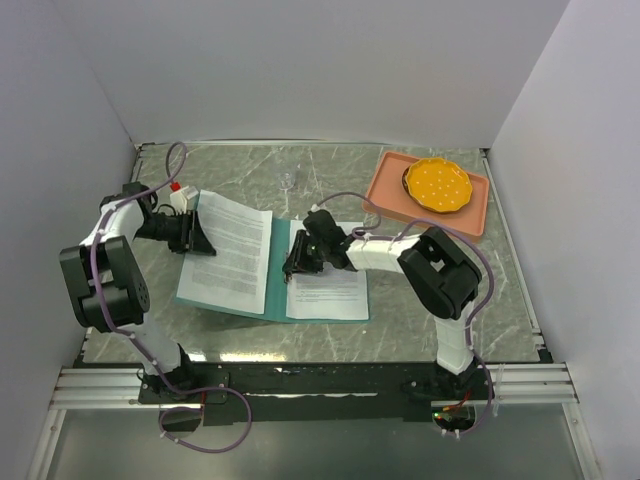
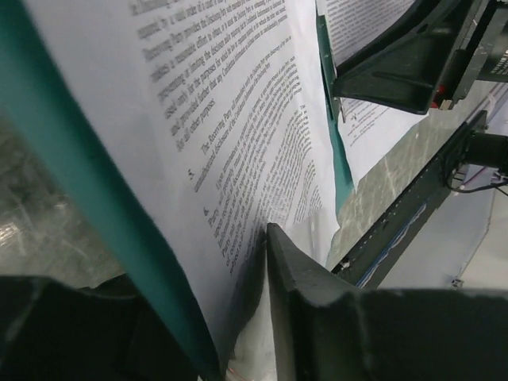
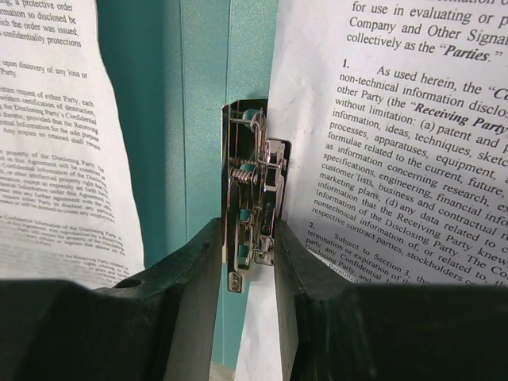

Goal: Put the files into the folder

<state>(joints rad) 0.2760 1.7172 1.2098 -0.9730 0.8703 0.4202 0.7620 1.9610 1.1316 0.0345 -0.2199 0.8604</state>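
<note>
Marble table (image 1: 379,328) — folder (image 1: 279,270), tray (image 1: 388,192)

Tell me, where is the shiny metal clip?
In the right wrist view, the metal clip sits mid-frame on the teal folder's spine, between the right end effector's fingers, with a printed sheet on either side.

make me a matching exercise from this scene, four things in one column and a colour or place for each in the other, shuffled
Things:
1 folder
2 tray
3 plate
4 metal clip

Descriptions:
A orange, on the tray
B gripped by the right pincer
C teal, open beneath the printed sheets
D salmon pink, far right corner

Pairs: 1-C, 2-D, 3-A, 4-B
</note>
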